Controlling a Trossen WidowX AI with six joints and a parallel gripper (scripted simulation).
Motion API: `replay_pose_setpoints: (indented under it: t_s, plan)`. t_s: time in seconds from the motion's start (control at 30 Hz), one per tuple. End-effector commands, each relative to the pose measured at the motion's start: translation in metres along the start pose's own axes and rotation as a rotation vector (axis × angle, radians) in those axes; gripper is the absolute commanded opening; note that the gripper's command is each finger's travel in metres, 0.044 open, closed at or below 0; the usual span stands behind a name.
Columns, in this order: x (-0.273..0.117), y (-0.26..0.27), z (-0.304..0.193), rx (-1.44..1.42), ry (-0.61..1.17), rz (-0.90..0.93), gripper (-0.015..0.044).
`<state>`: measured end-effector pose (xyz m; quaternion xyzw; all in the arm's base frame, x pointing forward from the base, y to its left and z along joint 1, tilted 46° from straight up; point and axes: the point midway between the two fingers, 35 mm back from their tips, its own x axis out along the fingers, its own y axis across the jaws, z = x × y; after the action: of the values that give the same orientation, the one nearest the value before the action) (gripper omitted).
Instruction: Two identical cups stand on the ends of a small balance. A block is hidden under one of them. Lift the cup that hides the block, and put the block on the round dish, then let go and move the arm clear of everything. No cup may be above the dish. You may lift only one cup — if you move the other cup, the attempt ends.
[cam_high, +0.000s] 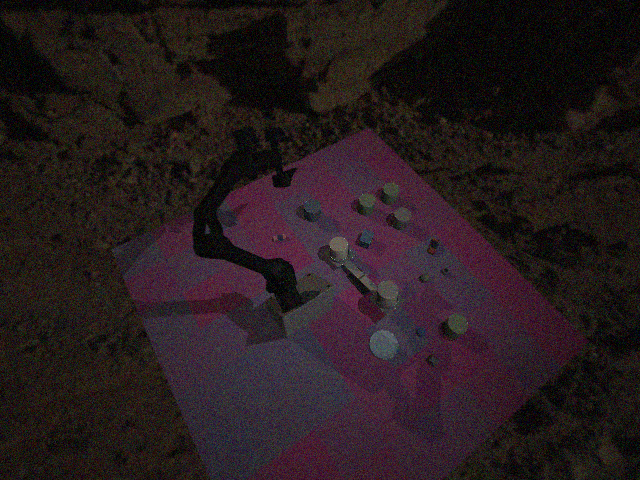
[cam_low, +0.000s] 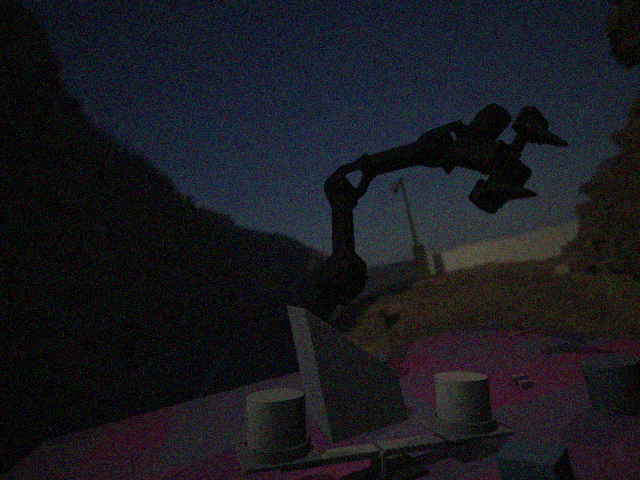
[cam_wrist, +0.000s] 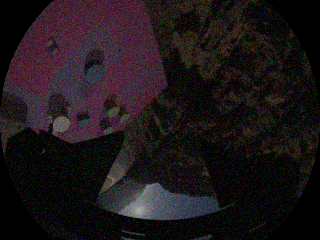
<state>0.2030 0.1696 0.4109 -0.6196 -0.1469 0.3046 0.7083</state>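
Two pale cups stand upright on the balance's ends: one cup (cam_high: 339, 249) (cam_low: 462, 400) (cam_wrist: 61, 124) nearer the blue cylinder, the other cup (cam_high: 387, 293) (cam_low: 276, 421) nearer the dish. The balance beam (cam_high: 361, 276) (cam_low: 351, 453) runs between them; I cannot tell its tilt reliably. The round dish (cam_high: 384, 344) is pale and bare. No block shows under either cup. My gripper (cam_low: 551, 169) (cam_wrist: 163, 140) is open and empty, high up and well away from both cups and the dish.
A grey wedge-shaped panel (cam_high: 312, 312) (cam_low: 356, 387) stands between arm base and balance. A blue cylinder (cam_high: 311, 210) (cam_wrist: 96, 74), a blue cube (cam_high: 366, 238) (cam_wrist: 83, 119), several greenish cylinders, including one (cam_high: 455, 325) beyond the dish, and small pieces lie around the balance.
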Motion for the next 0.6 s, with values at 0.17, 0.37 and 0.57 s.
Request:
replay_pose_setpoints:
  t_s: [0.17,0.37,0.57]
  plan:
    - [0.036,0.052,-0.043,0.098,0.093,0.177,0.044]
    - [0.043,0.074,-0.074,0.159,0.178,0.24,0.044]
    - [0.048,0.1,-0.103,0.237,0.239,0.313,0.044]
